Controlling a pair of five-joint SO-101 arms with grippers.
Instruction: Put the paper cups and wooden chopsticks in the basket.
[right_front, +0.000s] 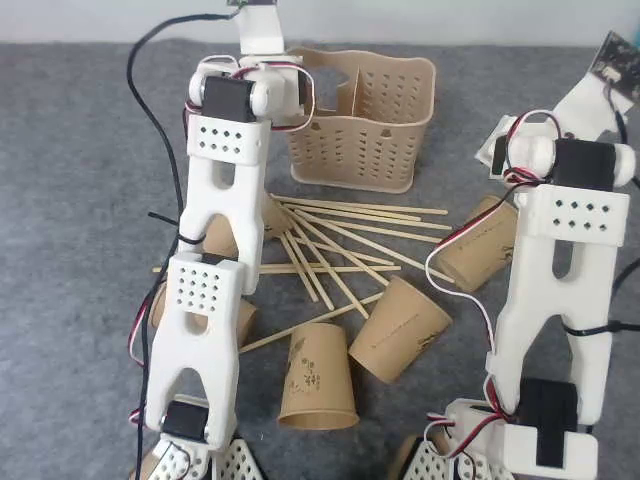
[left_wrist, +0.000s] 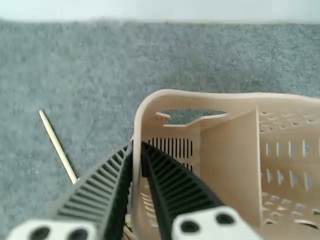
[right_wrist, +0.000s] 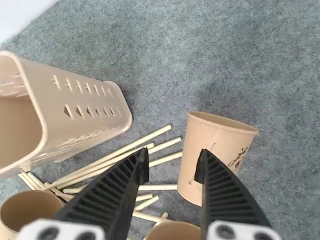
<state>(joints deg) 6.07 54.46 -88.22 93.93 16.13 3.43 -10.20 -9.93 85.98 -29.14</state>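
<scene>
Lying just beyond right pincer (right_wrist: 172, 157) — paper cup (right_wrist: 226, 136)

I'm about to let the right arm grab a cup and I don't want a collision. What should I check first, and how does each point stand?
1. Right gripper fingers open: ok.
2. Paper cup centred between them: not ok, it sits partly behind one finger.
3. Chopsticks clear of that cup: cannot tell.
4. Basket upright: ok.
5. Left gripper clear of the basket: not ok, shut at its rim.
</scene>
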